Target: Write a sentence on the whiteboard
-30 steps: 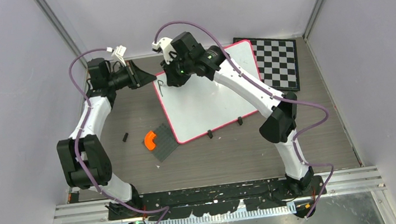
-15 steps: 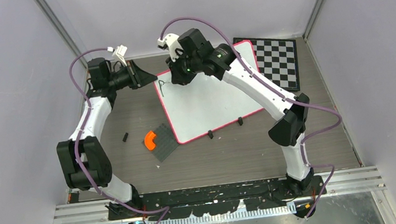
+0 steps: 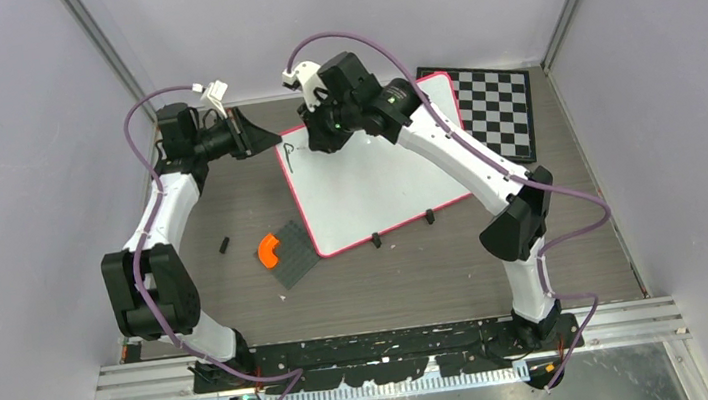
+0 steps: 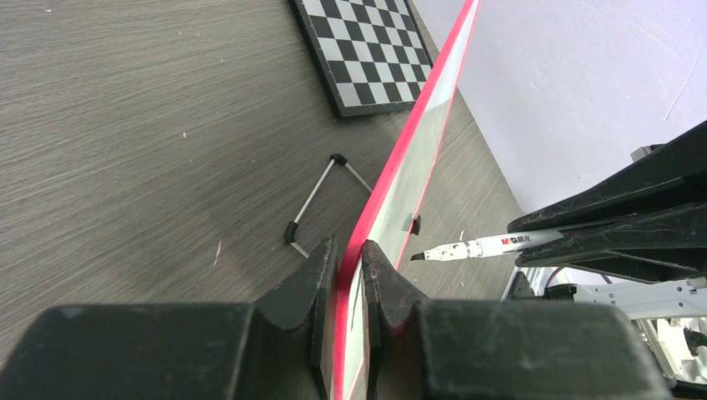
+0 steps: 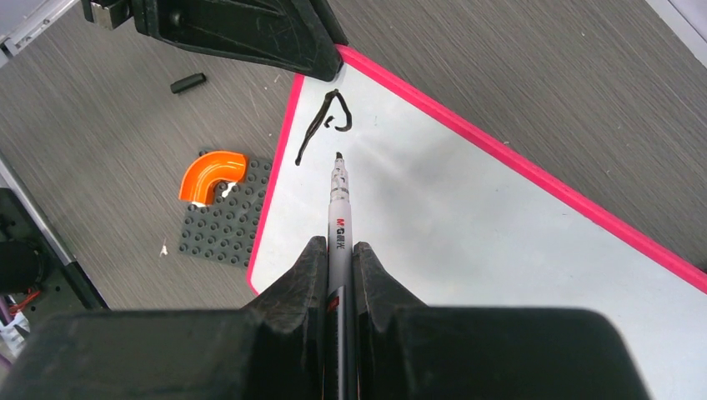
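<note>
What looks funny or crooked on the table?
The whiteboard sits crooked, turned at an angle to the table, its far-left corner pinched in the left claw. A small black piece lies loose nearby.

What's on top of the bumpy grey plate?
An orange curved block sits on one corner of the plate; the rest looks bare. Whatever lies under the block is hidden.

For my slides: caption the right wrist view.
Right pincer holds a marker near black strokes on the whiteboard; left pincer clamps its corner.

Glossy whiteboard (image 3: 379, 187), matt wood-grain table (image 3: 439, 271)
</note>
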Tool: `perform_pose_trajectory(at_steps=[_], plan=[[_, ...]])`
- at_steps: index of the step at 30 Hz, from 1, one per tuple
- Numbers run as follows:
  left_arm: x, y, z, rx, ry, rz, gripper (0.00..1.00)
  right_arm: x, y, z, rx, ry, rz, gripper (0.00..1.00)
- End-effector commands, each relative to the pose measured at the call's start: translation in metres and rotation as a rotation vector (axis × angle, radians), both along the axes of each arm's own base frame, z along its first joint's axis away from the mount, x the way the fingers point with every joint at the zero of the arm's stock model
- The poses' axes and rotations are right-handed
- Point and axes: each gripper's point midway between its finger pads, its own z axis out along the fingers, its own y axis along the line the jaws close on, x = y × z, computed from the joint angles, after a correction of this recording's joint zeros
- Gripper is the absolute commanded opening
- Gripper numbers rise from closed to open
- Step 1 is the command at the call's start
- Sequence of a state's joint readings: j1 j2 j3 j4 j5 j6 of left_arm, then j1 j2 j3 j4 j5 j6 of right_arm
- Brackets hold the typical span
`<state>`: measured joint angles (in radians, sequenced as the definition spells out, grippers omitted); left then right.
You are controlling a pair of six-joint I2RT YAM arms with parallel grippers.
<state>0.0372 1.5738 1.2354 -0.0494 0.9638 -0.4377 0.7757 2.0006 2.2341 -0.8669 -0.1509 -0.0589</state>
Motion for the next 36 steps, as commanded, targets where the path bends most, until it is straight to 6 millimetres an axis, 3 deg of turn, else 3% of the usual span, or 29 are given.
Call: perform_pose_trajectory(at_steps=[1, 24, 36], plan=[[-0.007, -0.004, 0.019, -0.003, -0.041, -0.009, 0.0, 0.004, 0.001, 0.009, 0.006, -0.036, -0.002, 0.0], [-0.006, -0.004, 0.016, 0.007, -0.045, -0.009, 0.0, 0.008, 0.014, -0.012, -0.018, -0.008, 0.018, 0.0], [-0.006, -0.004, 0.014, 0.011, -0.041, -0.009, 0.0, -0.002, 0.003, -0.03, -0.069, 0.018, 0.033, 0.0]])
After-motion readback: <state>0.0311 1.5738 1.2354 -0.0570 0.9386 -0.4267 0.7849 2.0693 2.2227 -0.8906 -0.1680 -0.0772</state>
